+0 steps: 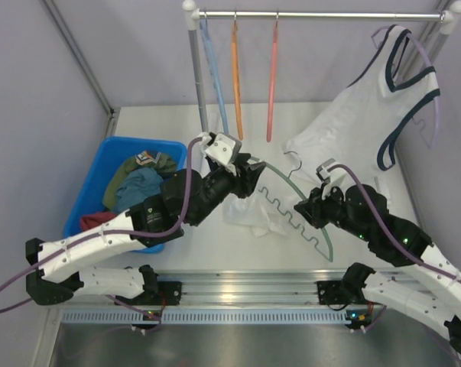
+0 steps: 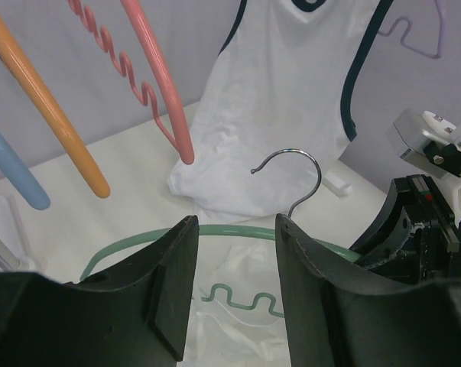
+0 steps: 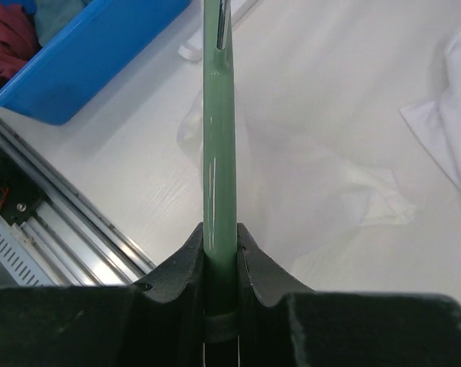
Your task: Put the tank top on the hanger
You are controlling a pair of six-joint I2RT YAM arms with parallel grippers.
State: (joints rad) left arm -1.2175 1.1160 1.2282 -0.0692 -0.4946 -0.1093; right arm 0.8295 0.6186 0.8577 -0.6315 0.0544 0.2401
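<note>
The sage-green hanger (image 1: 324, 229) arcs above the table centre, its metal hook (image 1: 292, 160) pointing away. My right gripper (image 1: 305, 203) is shut on its upper bar, seen close in the right wrist view (image 3: 219, 153). The plain white tank top (image 1: 251, 215) lies crumpled on the table under the hanger's wavy edge (image 1: 282, 210). My left gripper (image 1: 256, 173) is open and empty, hovering over the hanger's left end. In the left wrist view its jaws stand apart, with the green bar (image 2: 230, 230) and white fabric (image 2: 230, 336) showing between them.
A blue bin (image 1: 95, 180) of clothes stands at the left. A rail (image 1: 322, 14) at the back holds blue, orange (image 1: 236, 84) and salmon-red (image 1: 272, 84) hangers. A navy-trimmed white top (image 1: 352, 115) hangs on a lavender hanger at the right.
</note>
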